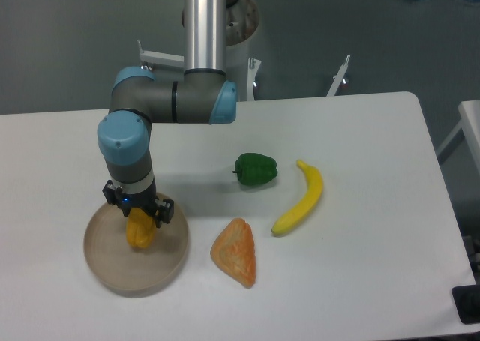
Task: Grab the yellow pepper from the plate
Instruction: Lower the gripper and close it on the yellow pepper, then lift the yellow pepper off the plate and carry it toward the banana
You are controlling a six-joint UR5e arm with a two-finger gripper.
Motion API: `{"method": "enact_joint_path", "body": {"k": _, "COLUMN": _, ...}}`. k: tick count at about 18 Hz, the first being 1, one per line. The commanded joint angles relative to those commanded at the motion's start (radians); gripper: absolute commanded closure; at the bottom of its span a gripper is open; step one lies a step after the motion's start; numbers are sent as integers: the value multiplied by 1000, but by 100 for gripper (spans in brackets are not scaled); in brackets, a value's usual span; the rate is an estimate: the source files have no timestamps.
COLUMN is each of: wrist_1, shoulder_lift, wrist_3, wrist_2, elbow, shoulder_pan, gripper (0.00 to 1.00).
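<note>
**A:** Where was the yellow pepper [139, 232] at that moment?

**B:** It sat on the plate [112, 270], in the upper middle part of the dish, with bare beige rim showing all round it. The plate itself rested on the white counter [360, 243], near the counter's front left area.

**A:** And the gripper [140, 219]?

**B:** It pointed straight down from the arm's blue-capped wrist and sat right on top of the pepper. The dark body of the gripper covered the pepper's upper end, and a small blue light glowed on it. The fingers seemed to reach down on either side of the pepper, still mostly open around it, but the contact itself was hidden by the gripper body, so I could not tell whether they truly clamped it.

**A:** Was the pepper lifted?

**B:** Its lower end looked to be against the plate's surface; I could not see any gap beneath it.

**A:** What else lay on the counter?

**B:** A green pepper [256, 169] lay near the middle, well apart from the plate. A yellow banana [301, 199] curved just to its right, and an orange wedge [235, 252] lay just beside the plate's right edge, not touching it.
</note>
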Motion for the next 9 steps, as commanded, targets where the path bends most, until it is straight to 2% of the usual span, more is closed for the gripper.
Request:
{"method": "enact_joint_path", "body": {"k": 6, "wrist_1": -2, "shoulder_lift": 11, "wrist_3": 15, "wrist_2": 0, "elbow": 15, "shoulder_pan": 2, "gripper": 54}}
{"method": "enact_joint_path", "body": {"k": 9, "wrist_1": -23, "shoulder_lift": 25, "wrist_3": 193, "wrist_2": 18, "elbow": 69, "shoulder_pan": 17, "gripper": 54}}
